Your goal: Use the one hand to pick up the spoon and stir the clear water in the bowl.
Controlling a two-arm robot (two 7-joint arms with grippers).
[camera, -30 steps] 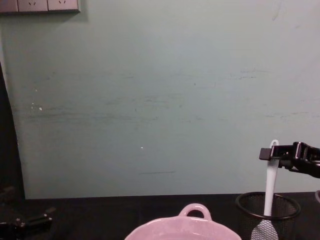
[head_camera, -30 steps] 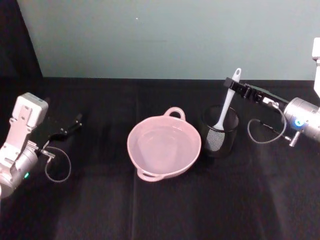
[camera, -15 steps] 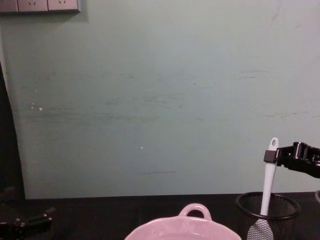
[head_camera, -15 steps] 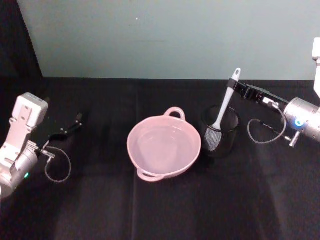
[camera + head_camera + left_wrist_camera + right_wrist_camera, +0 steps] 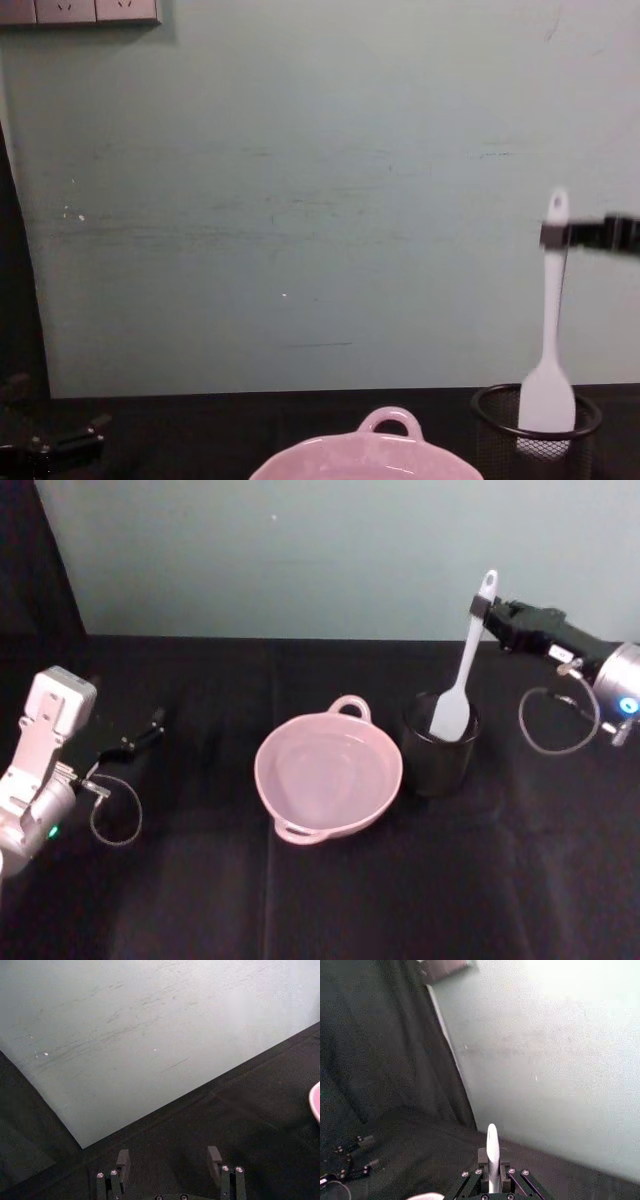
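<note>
The right gripper (image 5: 481,608), upper right in the head view, is clamped on the spoon (image 5: 466,665) just below the handle's hole, its arm reaching in from the right edge. The spoon hangs nearly upright with its blade at the rim of the black mesh cup (image 5: 440,765), just right of the pink bowl (image 5: 262,770) at centre. The left gripper (image 5: 148,728) rests at the left edge, fingers apart.

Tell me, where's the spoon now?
On the robot's right in the head view: the right gripper holds the spoon upright, its blade at the mouth of the mesh cup beside the pink bowl.
</note>
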